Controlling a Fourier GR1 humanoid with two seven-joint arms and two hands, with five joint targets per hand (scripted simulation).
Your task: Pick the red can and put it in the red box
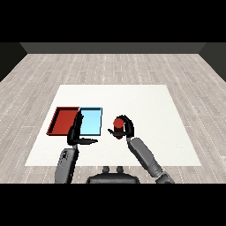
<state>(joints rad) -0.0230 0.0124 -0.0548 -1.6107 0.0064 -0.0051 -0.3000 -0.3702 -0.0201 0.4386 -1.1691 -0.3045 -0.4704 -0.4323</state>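
The red can (pixel 118 123) is held upright in my right hand (pixel 126 128), whose fingers and thumb curl round it, just right of the light blue tray (pixel 90 122). The red tray (pixel 64 120) lies on the table left of the blue one. My left hand (pixel 75 131) stands over the seam between the two trays, fingers straight and pointing away from me, thumb stretched to the right, holding nothing.
The white table (pixel 150 110) stretches wide to the right and behind the trays. Grey wooden floor surrounds it. Both trays look bare inside.
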